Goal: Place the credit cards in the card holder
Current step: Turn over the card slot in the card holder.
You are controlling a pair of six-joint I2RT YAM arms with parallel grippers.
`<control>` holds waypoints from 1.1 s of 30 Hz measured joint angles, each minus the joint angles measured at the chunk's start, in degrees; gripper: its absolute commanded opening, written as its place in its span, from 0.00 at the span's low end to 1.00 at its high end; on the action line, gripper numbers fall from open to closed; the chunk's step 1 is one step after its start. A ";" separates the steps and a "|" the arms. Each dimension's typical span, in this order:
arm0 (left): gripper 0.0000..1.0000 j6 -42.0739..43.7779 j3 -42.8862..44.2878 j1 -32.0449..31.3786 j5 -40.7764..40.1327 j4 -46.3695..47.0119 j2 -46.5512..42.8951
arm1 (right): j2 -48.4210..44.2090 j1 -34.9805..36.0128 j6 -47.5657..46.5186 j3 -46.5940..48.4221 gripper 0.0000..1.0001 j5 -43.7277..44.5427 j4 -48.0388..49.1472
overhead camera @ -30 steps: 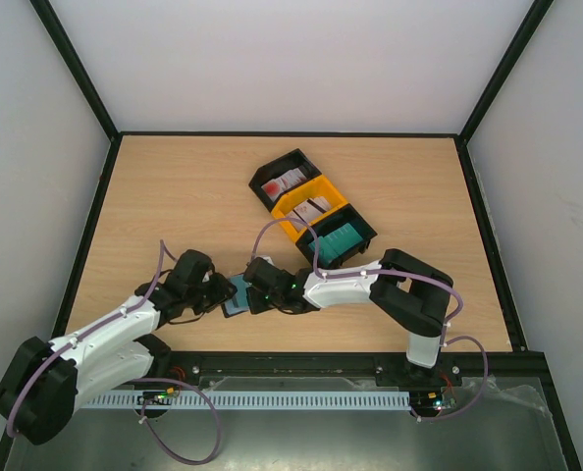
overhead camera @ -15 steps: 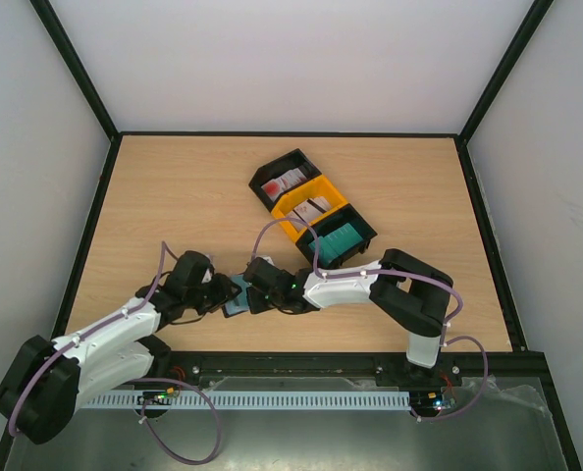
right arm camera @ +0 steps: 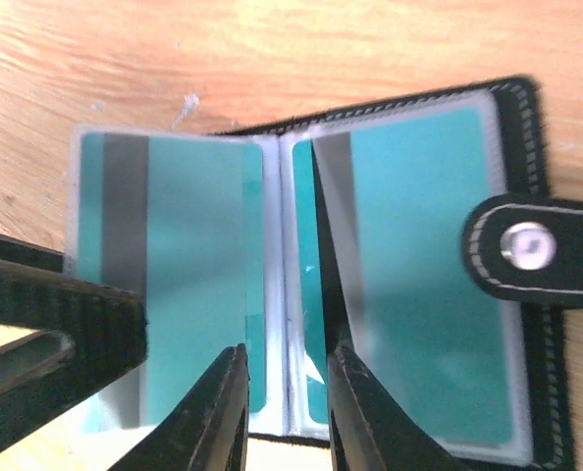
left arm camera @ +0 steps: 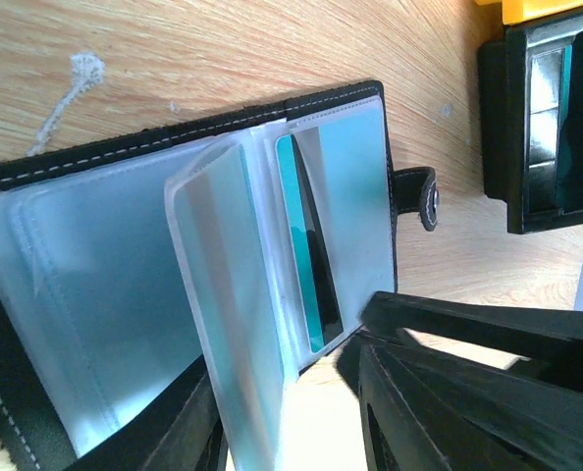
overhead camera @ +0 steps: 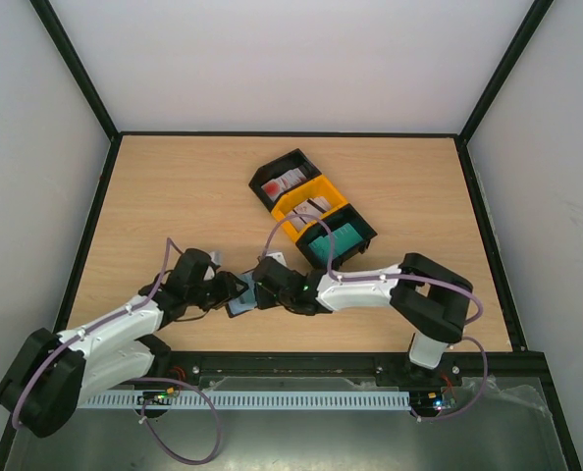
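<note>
far left: left gripper (overhead camera: pixel 220 292), low over the table (overhead camera: pixel 164 196) near its front edge, jaws apart. between them, in the left wrist view, a clear leaf (left arm camera: pixel 235 314) of the holder (overhead camera: pixel 239 297), standing up and leaning on one finger (left arm camera: pixel 195 437), bare wood showing before the other; so spread, not clamped.

next to the right: holder lying open on the wood, black cover down, clear pockets up. in the left pocket, left teal card (right arm camera: pixel 188 285) with a grey stripe. at the spine, middle teal card (left arm camera: pixel 296 245) in a sleeve, seen edge-on. in the right pocket, right teal card (right arm camera: pixel 424 294). strap (right arm camera: pixel 527 245) with its snap folded over the holder's right edge.

just right of the holder: right gripper (overhead camera: pixel 263 290), nose to nose with the left one, fingers (right arm camera: pixel 221 407) parted a little over the spine, nothing pinched.

farther right and back, well apart from the holder: three trays touching in a diagonal row. first the far black tray (overhead camera: pixel 273 165) with red-blotched cards (overhead camera: pixel 280 183), then the yellow tray (overhead camera: pixel 289 227) with pale cards (overhead camera: pixel 309 207), then the near black tray (overhead camera: pixel 366 234), closest to the right arm, with loose teal cards (overhead camera: pixel 339 240).
</note>
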 measured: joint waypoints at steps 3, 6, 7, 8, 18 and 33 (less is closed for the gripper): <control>0.40 0.42 0.00 0.13 0.72 1.20 1.07 | -3.08 -0.15 0.76 -1.07 0.24 2.32 -0.20; 0.41 0.61 0.00 0.26 1.77 2.80 2.38 | -5.81 -0.35 1.40 -1.92 0.25 4.33 -0.24; 0.41 0.61 0.00 0.28 2.12 3.28 2.78 | -6.71 -0.39 1.64 -2.32 0.25 5.05 -0.26; 0.42 0.63 0.00 0.31 2.56 3.91 3.23 | -7.56 -0.48 1.90 -2.71 0.26 5.75 -0.26; 0.52 0.94 0.24 0.31 8.09 10.62 6.16 | -17.42 -4.33 3.15 -7.91 0.29 10.78 -1.64; 0.57 2.34 3.58 0.33 9.31 16.70 14.01 | -26.38 -11.80 -2.36 -8.37 0.40 13.31 -10.78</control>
